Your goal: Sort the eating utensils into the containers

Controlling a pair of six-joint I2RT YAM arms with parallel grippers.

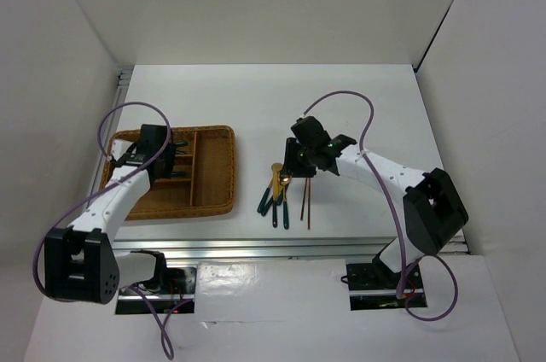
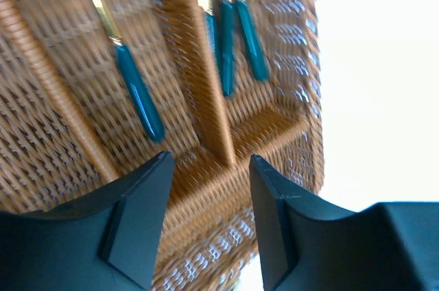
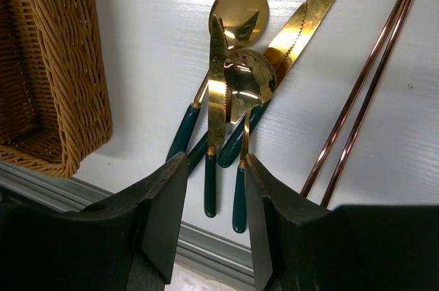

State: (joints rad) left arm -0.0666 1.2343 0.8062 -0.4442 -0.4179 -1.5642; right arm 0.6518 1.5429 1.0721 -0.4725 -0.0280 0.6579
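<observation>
right gripper (image 3: 216,162): spread, over utensils (image 3: 217,109)
left gripper (image 2: 210,160): spread, empty, over tray (image 2: 62,140)
grab: top spoon (image 3: 248,78) only, pinch its handle

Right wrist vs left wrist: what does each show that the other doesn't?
Right wrist only: loose spoons, knives and chopsticks on the white table, below the open right tool. Left wrist only: teal-handled utensils already lying in the wicker tray, on either side of a divider, beyond the open left tool. Both: that tray and an open tool.
</observation>
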